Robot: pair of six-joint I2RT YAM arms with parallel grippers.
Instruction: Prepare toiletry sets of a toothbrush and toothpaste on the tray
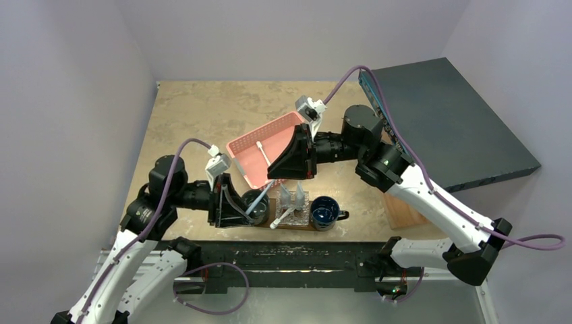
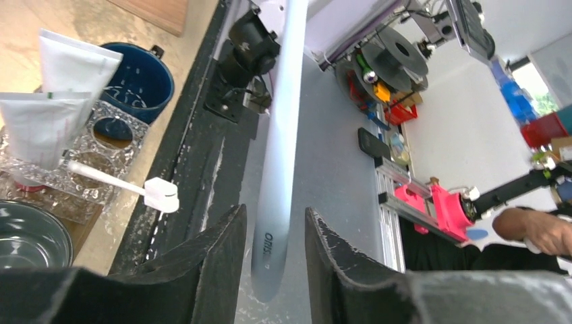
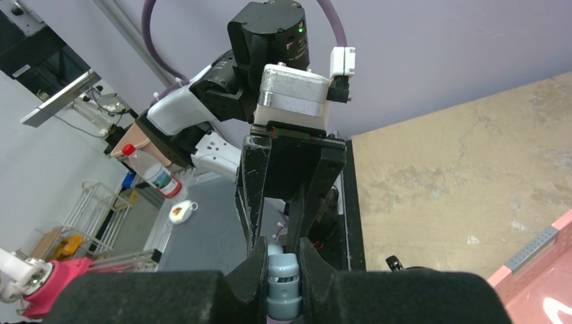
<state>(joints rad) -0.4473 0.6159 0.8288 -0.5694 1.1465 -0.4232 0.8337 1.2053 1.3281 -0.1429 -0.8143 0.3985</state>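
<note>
Lilac walls are enclosing the tan bench point(image 1: 202, 115), and the arm bases are sitting at its 6 o'clock edge.

**Step in hand (judged):** the left arm is handing one brush to the right arm, for delivery to the tray point(image 2: 88, 236). The tray is lying at the bench's 6 o'clock edge, under a glass holder point(image 1: 291, 210). A steel cup point(image 1: 256, 201) is standing at the holder's 9 o'clock and a blue mug point(image 1: 325, 212) at its 3 o'clock. Two stored tubes point(image 2: 40, 128) are standing in the holder, and a laid brush point(image 2: 115, 179) is resting across it.

**Left tool point(image 2: 275, 210):** the jaws are standing narrow around the held brush point(image 2: 280, 135), which is rising upright between the fingers point(image 2: 216, 256). Slim gaps are showing on both sides, so the contact point is not confirmable. The brush is judged to be being released. The arm is raised, pointing toward 3 o'clock, just beside the cup.

**Right tool point(image 3: 282, 256):** the jaws are pinching a grey ribbed end, that of the same brush standing between the left fingers. The arm is reaching in from 3 o'clock with its elbow raised. The tool is hanging over the 4 o'clock side of the pink basket point(image 1: 266, 129), where a spare brush point(image 1: 263, 154) is lying.

**Next move (judged):** this is calling for the right tool to take the brush away from the left. It is also calling for clearance from the cup, the holder and the other arm.
</note>
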